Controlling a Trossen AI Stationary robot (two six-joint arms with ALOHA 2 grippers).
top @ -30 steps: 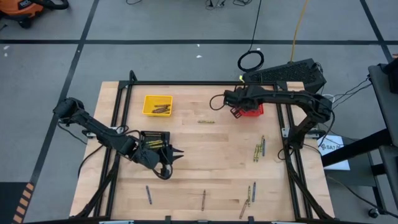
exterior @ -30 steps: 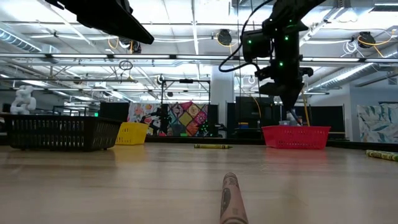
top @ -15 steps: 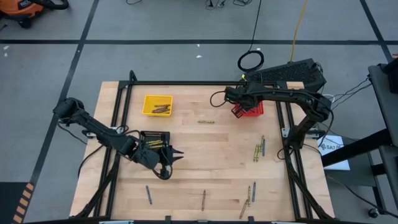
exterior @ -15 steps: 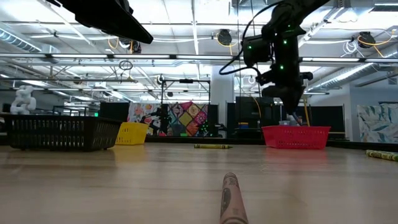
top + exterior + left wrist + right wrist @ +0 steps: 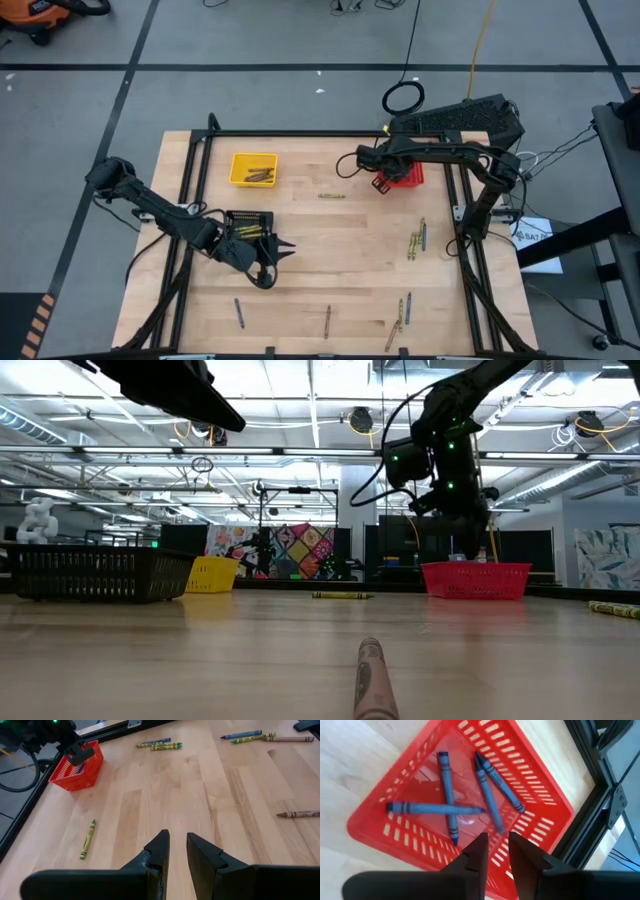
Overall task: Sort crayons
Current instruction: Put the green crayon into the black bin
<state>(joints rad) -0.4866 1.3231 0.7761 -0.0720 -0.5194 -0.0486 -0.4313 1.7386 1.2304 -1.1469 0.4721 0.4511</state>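
My right gripper [image 5: 496, 845] hangs open just over the red mesh basket [image 5: 535, 827], at the table's far right [image 5: 405, 178], with nothing between its fingers. Several blue crayons [image 5: 436, 809] lie crossed on that basket's floor. My left gripper [image 5: 177, 842] waits open above the bare wood, beside the black basket [image 5: 247, 225] of yellow-green crayons. Brown crayons lie in the yellow basket [image 5: 253, 168]. Loose crayons rest flat on the table: one yellow-green [image 5: 332, 196] mid-table, a cluster [image 5: 416, 240] at the right, others [image 5: 327, 320] along the near edge.
A black metal frame [image 5: 300, 133] runs around the table's edges. One crayon [image 5: 370, 680] lies close to the low camera. Bare wood stretches between the baskets and the near-edge crayons.
My right gripper has sunk closer to the red basket and rolled a little at the wrist. My left arm has kept still.
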